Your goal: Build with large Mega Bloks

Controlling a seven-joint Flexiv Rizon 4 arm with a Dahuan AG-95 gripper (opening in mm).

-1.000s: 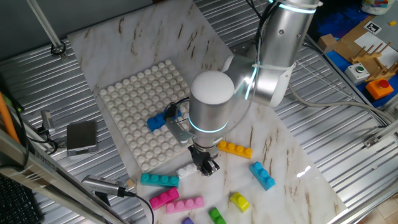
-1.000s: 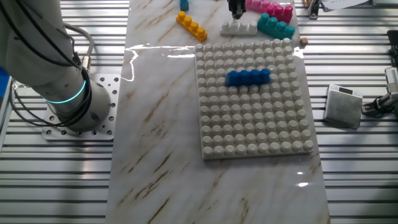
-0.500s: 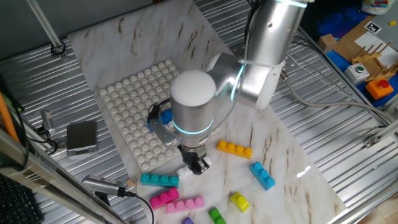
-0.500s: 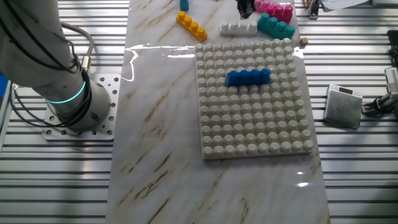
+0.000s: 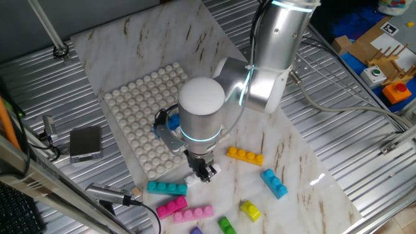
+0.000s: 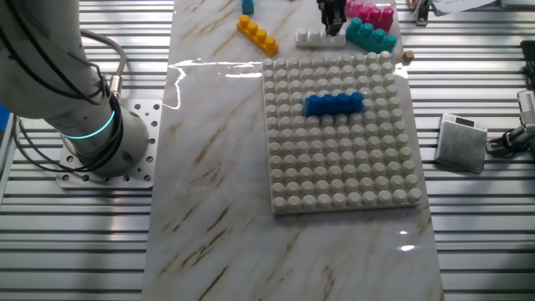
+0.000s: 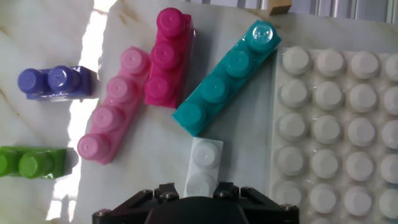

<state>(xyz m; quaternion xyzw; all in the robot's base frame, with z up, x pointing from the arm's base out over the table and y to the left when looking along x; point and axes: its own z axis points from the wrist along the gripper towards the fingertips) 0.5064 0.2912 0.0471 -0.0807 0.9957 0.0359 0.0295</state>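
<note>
Your gripper [image 6: 333, 22] has shifted over the white studded plastic brick [image 7: 204, 165]; jaw state unclear, so grasp unconfirmed.

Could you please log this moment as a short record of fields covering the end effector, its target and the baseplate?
end effector: end effector down over the white plastic stud brick; grip not discernible
target neighbour: teal four-stud plastic brick beside it
baseplate: large white square studded baseplate carrying one blue studded brick
loose nearby: orange studded brick

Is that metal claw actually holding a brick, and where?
It cannot be told: the gripper sits over one end of the white plastic brick, but its fingertips are hidden.
</note>
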